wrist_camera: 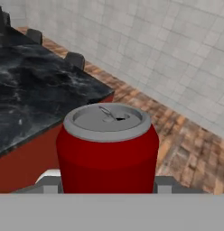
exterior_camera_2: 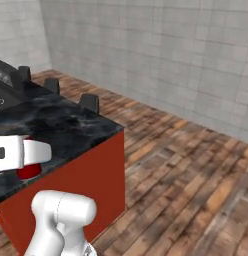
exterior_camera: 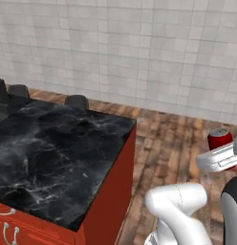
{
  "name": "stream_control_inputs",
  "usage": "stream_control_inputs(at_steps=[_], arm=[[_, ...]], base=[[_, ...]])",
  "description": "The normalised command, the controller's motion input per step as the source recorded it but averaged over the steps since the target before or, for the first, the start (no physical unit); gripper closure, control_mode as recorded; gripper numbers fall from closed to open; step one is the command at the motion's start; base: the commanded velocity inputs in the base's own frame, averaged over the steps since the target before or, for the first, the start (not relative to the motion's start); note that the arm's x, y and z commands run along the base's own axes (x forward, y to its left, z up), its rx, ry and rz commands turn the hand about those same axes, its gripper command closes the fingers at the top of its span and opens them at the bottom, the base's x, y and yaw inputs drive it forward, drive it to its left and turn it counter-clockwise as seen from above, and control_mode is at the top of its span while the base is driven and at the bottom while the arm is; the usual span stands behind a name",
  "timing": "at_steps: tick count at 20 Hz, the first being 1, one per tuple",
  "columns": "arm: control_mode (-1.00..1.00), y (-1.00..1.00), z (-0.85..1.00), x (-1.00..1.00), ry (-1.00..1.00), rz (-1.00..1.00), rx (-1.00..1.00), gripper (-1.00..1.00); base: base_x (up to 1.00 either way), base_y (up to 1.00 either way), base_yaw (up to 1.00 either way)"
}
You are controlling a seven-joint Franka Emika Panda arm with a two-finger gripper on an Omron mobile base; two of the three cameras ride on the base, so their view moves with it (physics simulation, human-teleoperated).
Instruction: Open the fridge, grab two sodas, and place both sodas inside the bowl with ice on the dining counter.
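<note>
Red soda can (wrist_camera: 107, 151) (silver top up) sits upright between your gripper's (wrist_camera: 107, 185) half-spread fingers, clamped on both sides. You have it held above the wooden floor (exterior_camera: 168, 143), dining counter (exterior_camera: 53, 148) at nine o'clock.

Grey tiled wall (exterior_camera: 139, 43), wooden plank floor (exterior_camera_2: 186, 170) — dark stool backs (exterior_camera: 76, 101)

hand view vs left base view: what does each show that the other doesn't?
Hand view alone: the red soda can's silver top with its pull tab, seen up close, upright between the gripper's jaws.

Left base view alone: the robot's white arm at lower right, and silver handles on the counter's red front at lower left.

Both: the can, the dining counter with its black marble top and red sides, dark chair backs along its far edge, wood floor, tiled wall.
</note>
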Motion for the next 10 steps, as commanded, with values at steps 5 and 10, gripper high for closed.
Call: stream_control_inputs(at_steps=[5,10], arm=[[1.0,0.0,0.0,0.0,0.0,0.0,0.0,1.0],[1.0,0.0,0.0,0.0,0.0,0.0,0.0,1.0]], base=[[0.01,0.07,0.53],[0.02,0.1,0.52]])
